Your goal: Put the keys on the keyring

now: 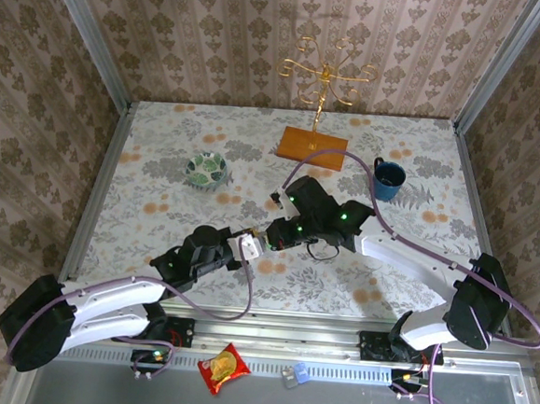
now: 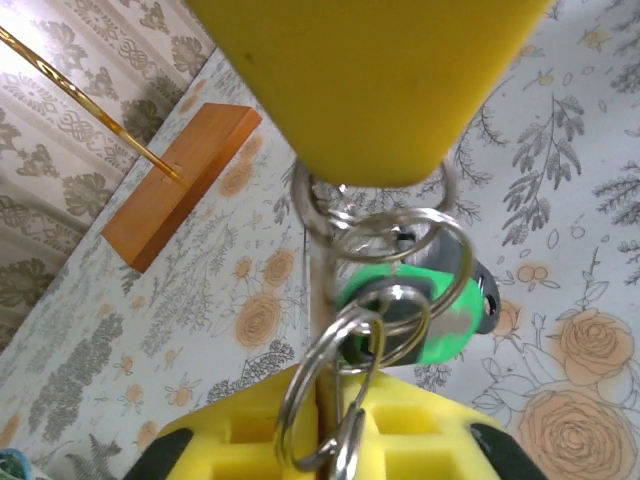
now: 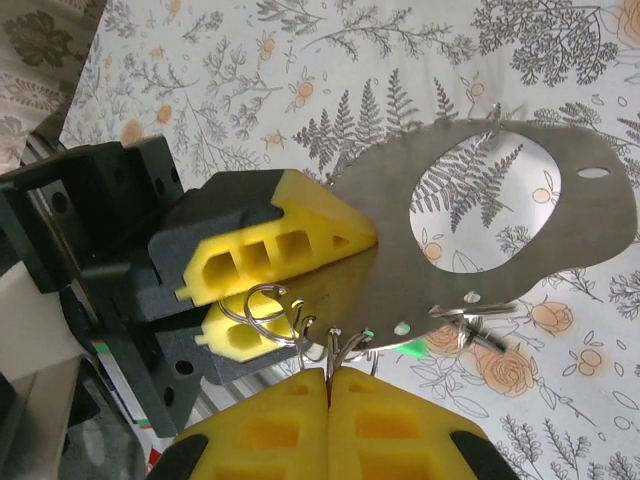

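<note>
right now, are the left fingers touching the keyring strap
Touching. The right wrist view shows the left fingers closed on the edge of the keyring strap, one above and one below it.

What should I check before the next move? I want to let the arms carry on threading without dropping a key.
1. Left pincer shut on the keyring strap: ok.
2. Right pincer shut at the ring cluster on the keyring: ok.
3. Green key hanging among the rings between the two pincers: ok.
4. Green key fully threaded onto the keyring's own ring: cannot tell, the loops overlap.
5. Gold stand and blue mug well apart from both pincers: ok.
</note>
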